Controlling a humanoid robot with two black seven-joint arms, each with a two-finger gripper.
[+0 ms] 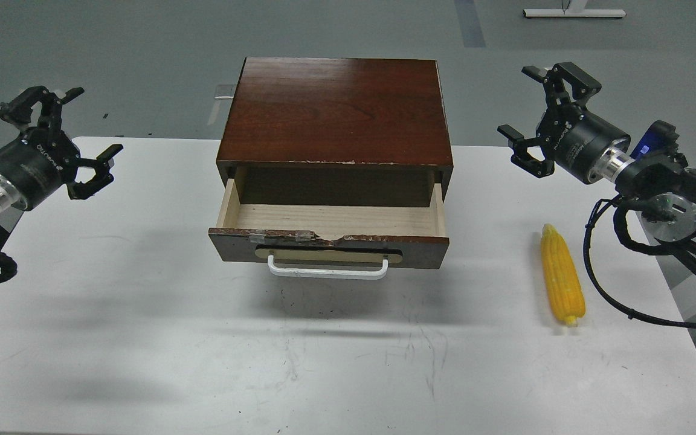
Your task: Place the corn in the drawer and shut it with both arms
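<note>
**Corn on the table, drawer pulled out, both grippers spread**

Head view. Corn lies on the white table, to the right of the cabinet and well apart from it. The cob lies lengthwise, one tapered end pointing away from the robot and the other toward it. Nothing touches it.

The cabinet is dark reddish-brown and stands at the middle of the table, toward the far edge. Its drawer is pulled out toward the robot. The pale wood inside is visible, and nothing lies in it. The top edge of the drawer front is chipped near the middle. A white bar handle sits on a tan oval plate on the front.

The left gripper hangs over the left side of the table, well apart from the cabinet. Its fingers are spread wide and hold nothing. The right gripper is raised to the right of the cabinet, farther back than the corn and not touching it. Its fingers are also spread wide and hold nothing. A loose black cable hangs from the right arm and curves down just beside the corn, on its right side.
</note>
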